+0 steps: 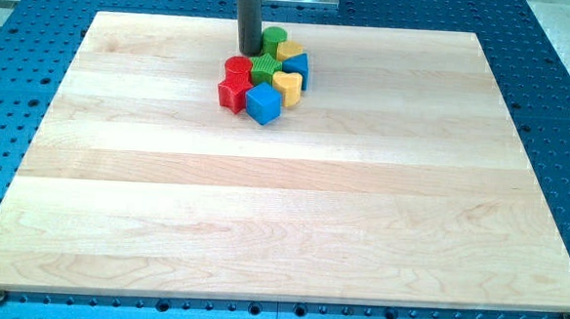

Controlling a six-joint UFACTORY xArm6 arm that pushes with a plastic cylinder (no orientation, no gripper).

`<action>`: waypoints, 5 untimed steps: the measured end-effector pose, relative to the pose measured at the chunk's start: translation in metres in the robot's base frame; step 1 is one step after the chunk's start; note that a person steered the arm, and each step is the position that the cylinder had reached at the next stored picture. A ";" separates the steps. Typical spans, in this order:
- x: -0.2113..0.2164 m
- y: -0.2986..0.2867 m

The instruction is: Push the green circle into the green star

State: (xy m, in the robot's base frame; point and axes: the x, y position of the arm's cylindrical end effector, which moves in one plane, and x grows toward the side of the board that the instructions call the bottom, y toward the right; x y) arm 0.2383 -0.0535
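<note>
My tip (248,52) rests at the cluster's upper left, just beside the green circle (275,38) and touching the green star (264,69). Circle and star sit slightly apart, near the wooden surface's (282,218) top edge. The end effector is a bare rod, holding nothing.

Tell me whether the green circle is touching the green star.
Not touching. In the camera view the green circle sits just behind the green star, with a small gap between them. My tip stands just left of both.
</note>
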 end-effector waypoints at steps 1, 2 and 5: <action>-0.026 0.000; -0.046 0.000; -0.012 0.034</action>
State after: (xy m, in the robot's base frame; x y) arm 0.2258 -0.0193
